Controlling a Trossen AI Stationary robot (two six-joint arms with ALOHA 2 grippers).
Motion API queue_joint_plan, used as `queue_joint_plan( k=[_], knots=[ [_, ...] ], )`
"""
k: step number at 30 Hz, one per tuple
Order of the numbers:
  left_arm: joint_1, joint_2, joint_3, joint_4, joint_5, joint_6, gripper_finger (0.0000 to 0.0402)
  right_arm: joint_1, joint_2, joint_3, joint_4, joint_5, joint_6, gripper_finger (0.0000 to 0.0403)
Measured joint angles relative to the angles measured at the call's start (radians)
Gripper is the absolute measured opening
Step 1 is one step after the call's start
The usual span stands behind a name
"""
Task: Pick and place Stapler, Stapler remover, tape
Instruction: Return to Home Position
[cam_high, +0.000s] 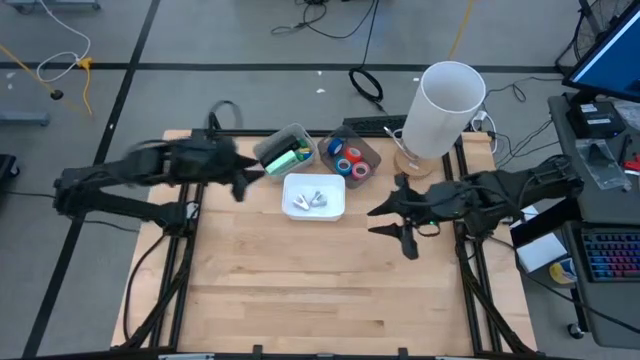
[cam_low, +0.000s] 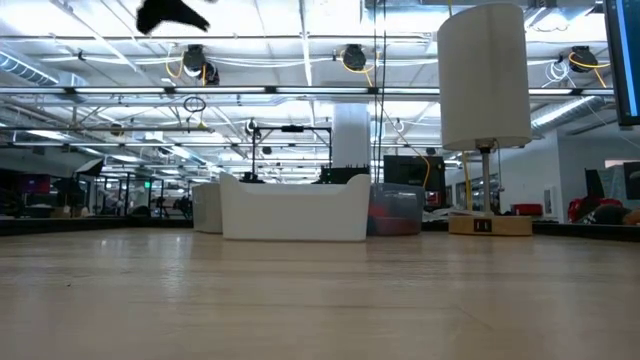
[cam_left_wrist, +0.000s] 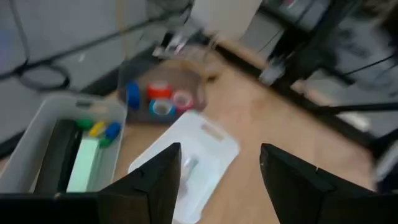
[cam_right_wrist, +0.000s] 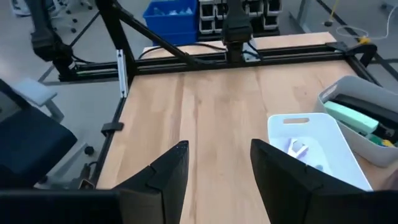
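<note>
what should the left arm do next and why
Probably draw the left gripper back from the bins toward its own side of the table. It hangs open and empty beside the grey bin, the tape rolls lie in the dark bin, and small items lie in the white bin, so nothing seems left to pick.

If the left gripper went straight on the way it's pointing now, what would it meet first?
Probably the white bin: in the left wrist view it lies straight ahead of the open left gripper. Its height is unclear, so it might pass over the rim.
</note>
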Motion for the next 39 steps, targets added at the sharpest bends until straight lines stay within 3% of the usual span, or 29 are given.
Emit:
queue_joint_plan(
  k=[10,24,39],
  knots=[
    [-0.142,-0.273,-0.098,0.004,-0.111,0.07,0.0218,0.054,-0.248,-0.287,0.111,0.06,0.081,0.0164],
    [-0.216,-0.586,-0.499,0.174,-0.151,0.052,0.0218,0.054,-0.65,-0.733,0.263,0.056,0.132,0.0164],
    [-0.218,-0.825,-0.782,0.26,-0.142,0.001,0.0218,0.054,-0.914,-0.926,0.266,0.053,0.116,0.0164]
  ],
)
